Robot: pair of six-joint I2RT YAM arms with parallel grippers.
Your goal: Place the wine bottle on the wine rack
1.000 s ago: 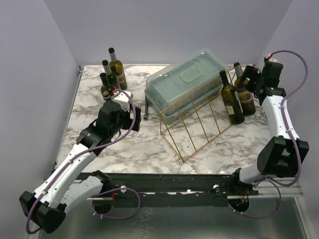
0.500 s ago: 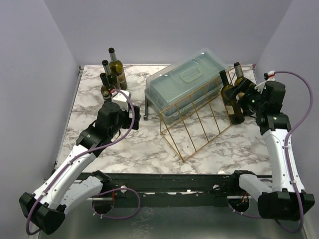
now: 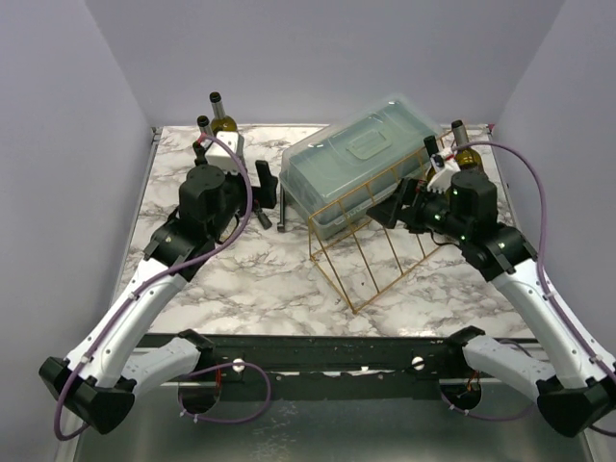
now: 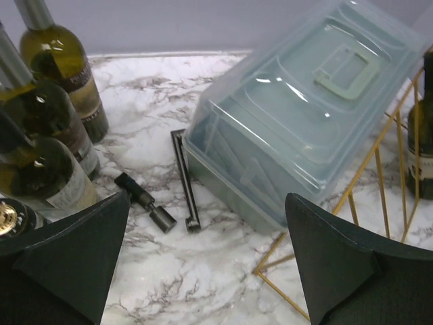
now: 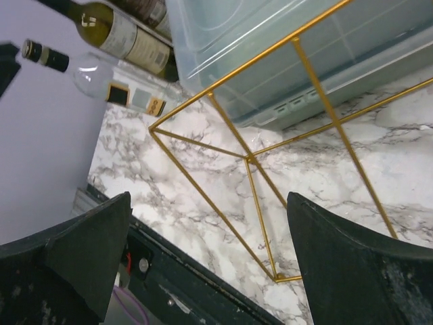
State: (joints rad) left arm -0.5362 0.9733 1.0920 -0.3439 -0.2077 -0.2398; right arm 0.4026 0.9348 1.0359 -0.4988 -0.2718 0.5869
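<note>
The gold wire wine rack (image 3: 371,241) stands mid-table against the bluish plastic box (image 3: 358,154). Wine bottles stand at the back left (image 3: 219,114), partly behind my left arm, and at the back right (image 3: 462,146), partly behind my right arm. My left gripper (image 3: 262,195) is open and empty, left of the box. Its wrist view shows four bottles at the left (image 4: 57,64), the box (image 4: 304,115) and a rack corner (image 4: 379,176). My right gripper (image 3: 390,207) is open and empty above the rack. Its wrist view shows the rack bars (image 5: 250,159) and the far bottles (image 5: 128,34).
A black rod (image 4: 184,179) and a short black tool (image 4: 145,201) lie on the marble beside the box, ahead of my left gripper. One dark bottle (image 4: 423,135) shows behind the rack. The black front rail (image 5: 183,281) runs along the table's near edge.
My right arm has swung left from the back-right bottles to above the rack, gripper empty. My left arm has moved toward the back, closer to the box and left bottles.
</note>
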